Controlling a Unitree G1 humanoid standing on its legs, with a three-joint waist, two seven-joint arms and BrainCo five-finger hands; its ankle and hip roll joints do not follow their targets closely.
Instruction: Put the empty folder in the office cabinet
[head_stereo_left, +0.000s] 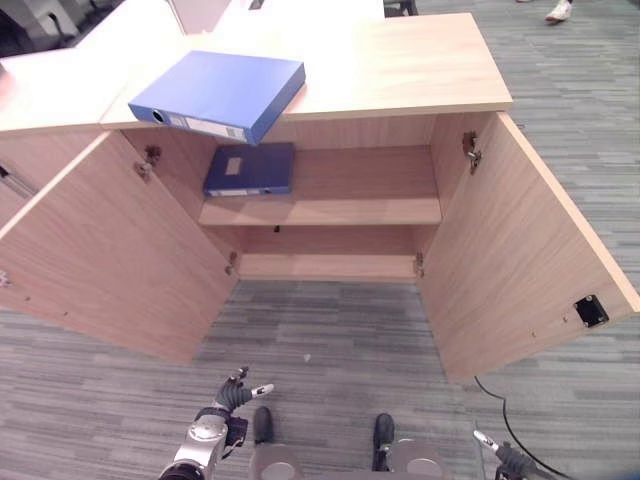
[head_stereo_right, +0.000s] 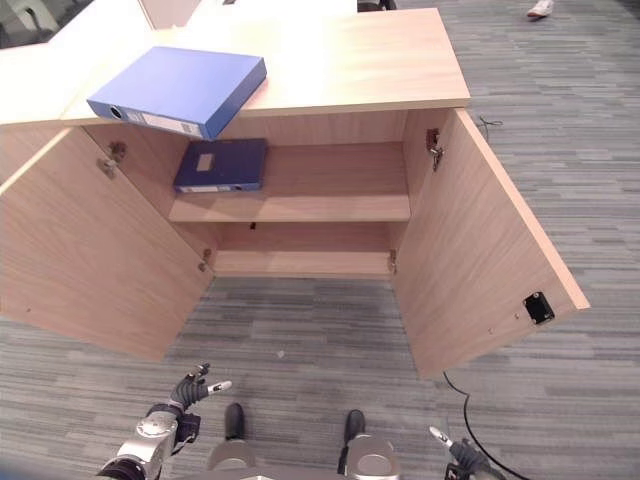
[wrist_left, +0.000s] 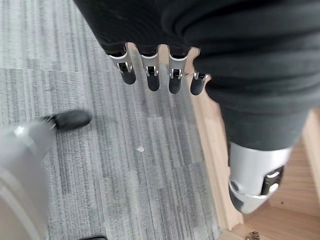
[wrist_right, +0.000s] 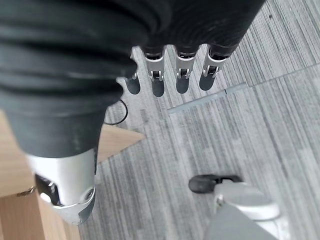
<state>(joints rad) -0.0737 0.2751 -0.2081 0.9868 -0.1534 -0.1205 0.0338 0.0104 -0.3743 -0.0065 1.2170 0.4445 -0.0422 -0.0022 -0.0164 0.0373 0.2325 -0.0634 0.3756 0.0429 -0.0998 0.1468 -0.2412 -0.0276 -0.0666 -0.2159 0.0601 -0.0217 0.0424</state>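
An office cabinet (head_stereo_left: 330, 215) stands with both doors swung wide — the left door (head_stereo_left: 110, 250) and right door (head_stereo_left: 520, 250) flanking a stretch of grey carpet (head_stereo_left: 330, 340) that lies bare between them. Low over that carpet, well short of the cabinet, the left hand (head_stereo_left: 236, 391) hangs with its fingers (wrist_left: 150, 75) relaxed and straight, grasping nothing; the right hand (head_stereo_left: 500, 455) is cut off at the frame's edge, its fingers (wrist_right: 180, 75) likewise loose and empty in the wrist view. Far beyond both sets of fingers, a blue folder (head_stereo_left: 218, 93) lies flat on the desk (head_stereo_left: 400, 65) top, one corner jutting past the front edge. A darker folder (head_stereo_left: 250, 168) rests on the upper shelf (head_stereo_left: 350, 205) — the room beside it open; the lower shelf's depth is hard to make out.
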